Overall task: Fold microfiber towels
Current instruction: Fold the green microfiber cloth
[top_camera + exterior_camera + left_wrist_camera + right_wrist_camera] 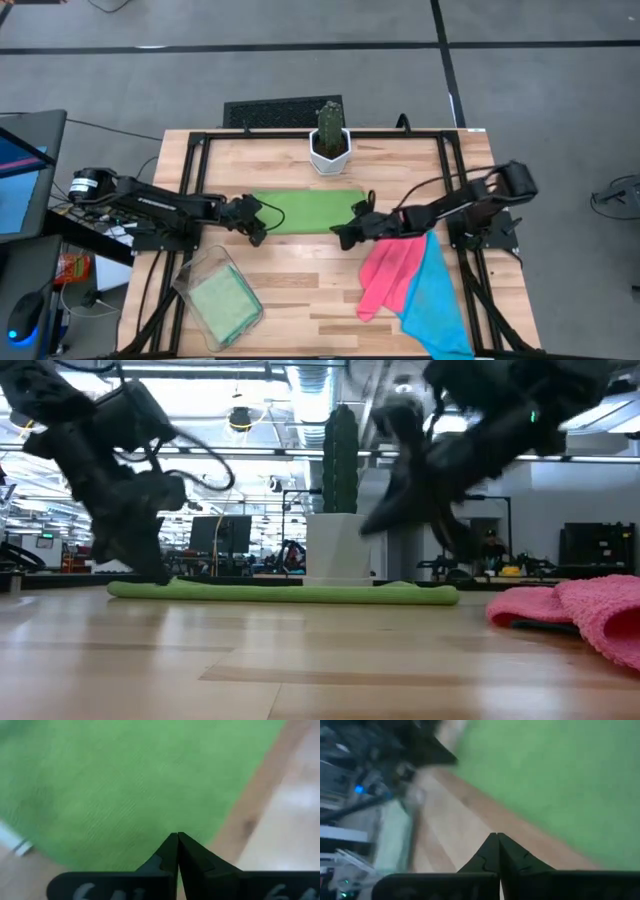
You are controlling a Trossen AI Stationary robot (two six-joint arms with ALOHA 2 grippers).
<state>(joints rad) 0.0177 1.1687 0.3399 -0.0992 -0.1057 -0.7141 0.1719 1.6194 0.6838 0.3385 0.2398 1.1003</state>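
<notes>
- Green towel (305, 212) lies flat as a folded strip across the middle of the table (300, 290), just in front of the white pot (329, 155) with the cactus (329, 118).
- Left gripper (256, 233) sits at the strip's left end, by its near corner. Jaws are closed tight, tips meeting with no gap in the left wrist view (177, 837); green cloth fills that view just beyond the tips, but no fabric shows between them. In the low view (160, 570) the gripper reaches down to the towel's end; contact cannot be confirmed.
- Right gripper (341, 238) is at the strip's right end, near its front edge. Jaws are clenched together, nothing between them in the right wrist view (497, 836); the tips are over bare wood, with the green cloth just beyond. In the low view its fingers (385, 510) hang clear above the towel.
- Pink towel (388, 272) and blue towel (436, 300) lie crumpled in a heap at the table's right front, pink partly over blue, close beside the right arm and untouched.
- Clear bin (218, 295) stands at the left front of the table, with a folded light green towel (222, 303) inside.
</notes>
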